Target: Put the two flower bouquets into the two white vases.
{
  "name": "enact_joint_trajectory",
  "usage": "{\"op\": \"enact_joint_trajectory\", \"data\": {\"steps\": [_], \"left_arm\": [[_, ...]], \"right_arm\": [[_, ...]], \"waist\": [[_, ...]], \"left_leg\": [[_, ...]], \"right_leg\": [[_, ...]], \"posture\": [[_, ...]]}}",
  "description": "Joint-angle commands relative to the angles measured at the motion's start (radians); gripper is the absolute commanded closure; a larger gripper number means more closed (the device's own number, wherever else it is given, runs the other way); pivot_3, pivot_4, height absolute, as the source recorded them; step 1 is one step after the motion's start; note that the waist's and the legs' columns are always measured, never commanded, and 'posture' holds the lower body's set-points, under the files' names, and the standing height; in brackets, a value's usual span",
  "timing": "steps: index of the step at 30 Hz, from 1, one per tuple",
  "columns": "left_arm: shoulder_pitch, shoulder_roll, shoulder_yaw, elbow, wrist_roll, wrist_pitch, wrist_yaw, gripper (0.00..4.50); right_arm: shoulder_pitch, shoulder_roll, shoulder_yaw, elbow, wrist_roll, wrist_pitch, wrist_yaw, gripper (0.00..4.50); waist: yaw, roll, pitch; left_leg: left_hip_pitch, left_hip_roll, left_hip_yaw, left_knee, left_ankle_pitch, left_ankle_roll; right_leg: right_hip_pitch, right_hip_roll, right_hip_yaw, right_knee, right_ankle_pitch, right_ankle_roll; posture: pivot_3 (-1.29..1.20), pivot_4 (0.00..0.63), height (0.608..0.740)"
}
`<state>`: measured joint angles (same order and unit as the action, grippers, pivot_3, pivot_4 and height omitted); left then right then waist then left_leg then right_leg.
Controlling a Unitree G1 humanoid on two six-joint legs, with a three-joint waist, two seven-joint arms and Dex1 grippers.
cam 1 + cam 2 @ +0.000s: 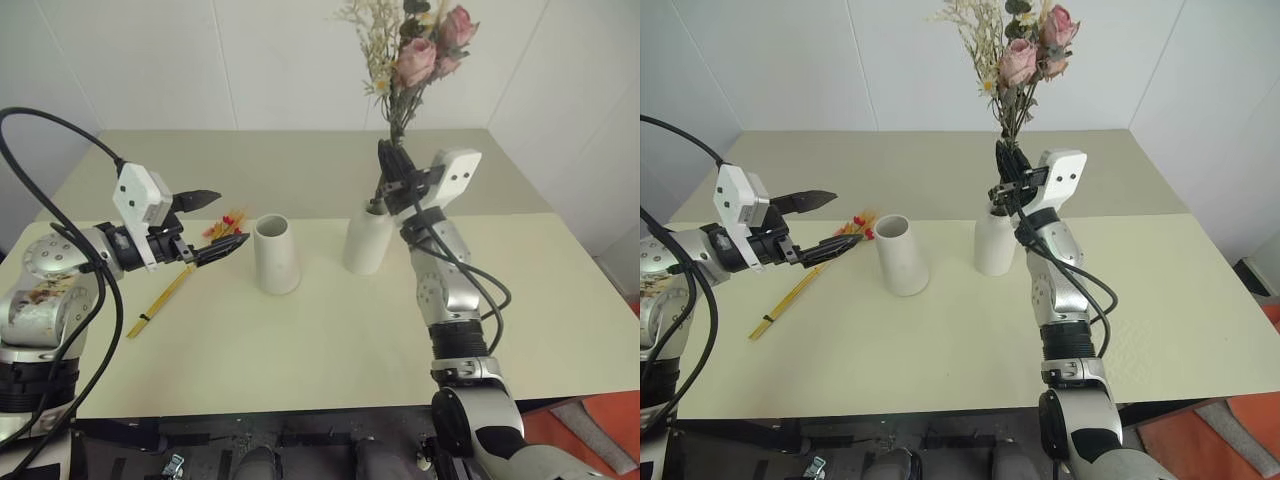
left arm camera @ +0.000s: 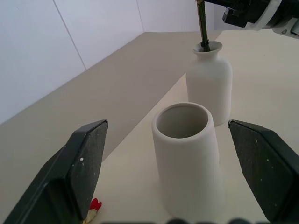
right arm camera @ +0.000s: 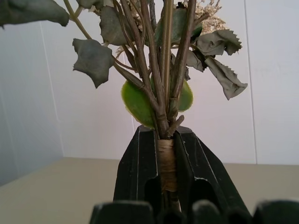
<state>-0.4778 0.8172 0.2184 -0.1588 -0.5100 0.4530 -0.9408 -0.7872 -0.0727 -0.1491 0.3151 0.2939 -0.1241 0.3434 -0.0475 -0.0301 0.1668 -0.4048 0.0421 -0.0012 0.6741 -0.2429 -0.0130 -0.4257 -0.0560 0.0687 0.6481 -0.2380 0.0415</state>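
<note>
Rose bouquet (image 1: 415, 60) is clamped by the right gripper (image 1: 392, 180) at the wrapped stem band; stem ends are seen already inside the neck of the bottle vase (image 1: 366, 240), right of centre on the counter (image 1: 330, 350). Full seating depth cannot be told.

Left gripper (image 1: 215, 222) is held with fingers wide apart, nothing in it, level, just left of the cylinder vase (image 1: 277, 255). Cylinder vase is empty and upright. Wheat bundle (image 1: 180, 278) is lying flat on the counter below the left gripper, left of the cylinder vase, blossoms toward the vase.

Risks, as judged:
- Bouquet is top-heavy and the vase neck narrow. If release is made with the stems shallow, a lean or tip-over of the bottle vase is likely.
- Right gripper sits directly over the vase rim. A sideways retreat could catch the stems or nudge the vase; the two vases stand near each other, so one could be knocked into the other.
- Wheat bundle is thin and flat on the counter. A pinch could slip or scrape, and stalks could be crushed.
- Left gripper's right finger is near the cylinder vase; descent could clip it.
</note>
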Motion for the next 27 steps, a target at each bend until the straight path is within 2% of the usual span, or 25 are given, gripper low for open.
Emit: {"op": "enact_joint_trajectory", "data": {"steps": [1, 10, 13, 17, 20, 22, 24, 27], "left_arm": [[-0.021, 0.006, 0.026, 0.000, 0.003, -0.032, 0.008, 0.00], [-0.021, 0.011, 0.027, 0.008, 0.002, -0.039, 0.015, 0.00], [-0.023, 0.014, 0.032, 0.012, 0.002, -0.037, 0.020, 0.00], [-0.009, 0.025, 0.073, 0.019, 0.001, -0.010, 0.064, 0.00], [0.009, 0.034, 0.118, 0.003, 0.062, 0.089, 0.236, 0.00], [0.013, 0.049, 0.129, -0.009, 0.087, 0.181, 0.316, 0.00], [0.027, 0.088, 0.089, -0.046, 0.163, 0.268, 0.393, 0.00], [0.022, 0.111, 0.037, -0.091, 0.217, 0.386, 0.463, 0.00]], "right_arm": [[0.019, 0.002, 0.004, -0.048, 0.006, -0.035, 0.009, 3.04], [0.141, 0.017, 0.034, -0.211, 0.022, 0.033, -0.003, 0.02], [0.203, -0.002, 0.041, -0.287, 0.020, 0.065, -0.005, 0.02], [0.319, -0.084, 0.068, -0.450, 0.048, 0.157, 0.058, 0.02], [0.398, -0.214, 0.058, -0.614, 0.082, 0.304, 0.100, 0.02], [0.408, -0.313, 0.031, -0.698, 0.167, 0.475, 0.119, 0.02], [0.409, -0.438, 0.015, -0.765, 0.230, 0.612, 0.171, 0.02], [0.400, -0.594, 0.002, -0.840, 0.301, 0.723, 0.258, 0.02]], "waist": [[0.000, 0.000, 0.000], [0.000, 0.000, 0.000], [0.003, 0.000, 0.000], [0.006, 0.000, 0.000], [0.005, 0.000, 0.000], [0.002, 0.000, 0.000], [0.002, 0.000, 0.000], [0.004, 0.000, 0.000]], "left_leg": [[0.000, 0.000, 0.000, 0.000, 0.000, 0.000], [0.000, 0.000, 0.000, 0.000, 0.000, 0.000], [0.000, 0.000, 0.000, 0.000, 0.000, 0.000], [0.000, 0.000, 0.000, 0.000, 0.000, 0.000], [0.000, 0.000, 0.000, 0.000, 0.000, 0.000], [0.001, 0.000, 0.000, 0.000, 0.000, 0.000], [0.001, 0.000, 0.000, 0.000, 0.000, 0.000], [0.003, 0.000, -0.001, 0.000, 0.000, 0.000]], "right_leg": [[0.000, 0.000, 0.000, 0.000, 0.000, 0.000], [0.000, 0.000, 0.000, 0.000, 0.000, 0.000], [0.000, 0.000, 0.000, 0.000, 0.000, 0.000], [0.000, 0.000, 0.000, -0.001, 0.000, 0.000], [0.000, 0.000, 0.000, -0.001, 0.000, 0.000], [0.000, 0.000, 0.000, -0.001, 0.000, 0.000], [0.001, 0.000, 0.000, 0.000, 0.000, 0.000], [0.003, 0.001, 0.000, -0.001, 0.000, 0.000]], "posture": [[0.00, 0.150, 0.740], [0.00, 0.150, 0.740], [0.00, 0.150, 0.740], [0.00, 0.150, 0.740], [0.00, 0.150, 0.740], [0.00, 0.150, 0.740], [0.00, 0.150, 0.740], [0.00, 0.150, 0.740]]}}
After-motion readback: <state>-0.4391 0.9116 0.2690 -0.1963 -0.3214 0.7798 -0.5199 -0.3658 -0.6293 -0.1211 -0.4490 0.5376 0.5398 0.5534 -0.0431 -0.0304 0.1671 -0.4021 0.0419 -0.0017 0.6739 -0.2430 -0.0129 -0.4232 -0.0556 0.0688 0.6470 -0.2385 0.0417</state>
